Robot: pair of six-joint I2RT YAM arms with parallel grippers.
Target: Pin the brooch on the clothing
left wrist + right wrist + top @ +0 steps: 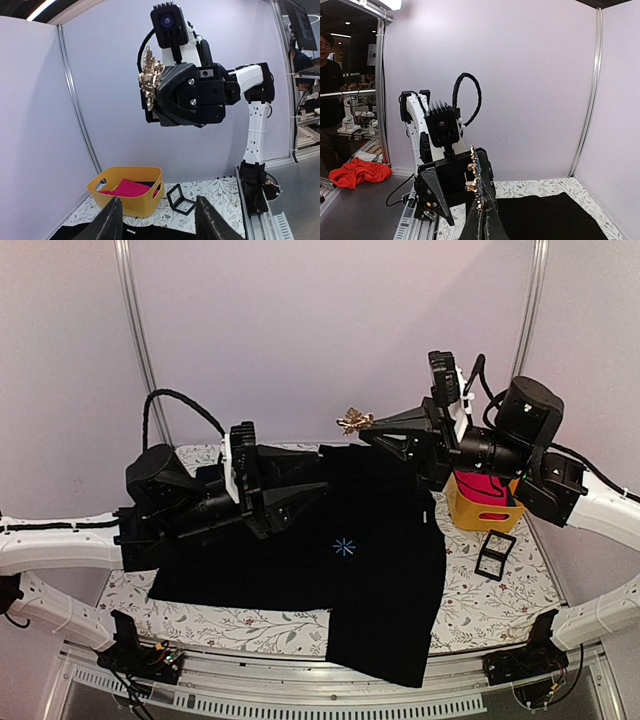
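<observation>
**Right end effector has the brooch up in the air, left one is half open**

Top view: the right end effector (372, 424) is clenched on the brooch (352, 421), raised clear of the clothing (370, 560), which lies spread on the worktop (480, 605). The left end effector (318, 472) hovers over the clothing with its fingers spread. Left wrist view: its own fingers are apart with nothing between them, and the brooch is up high facing it. Right wrist view: fingers pinched tight on the brooch.

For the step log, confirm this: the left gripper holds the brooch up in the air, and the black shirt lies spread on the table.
Not quite: the right gripper holds the brooch, as the left wrist view shows; the left gripper is open and empty. The rest stands.
</observation>
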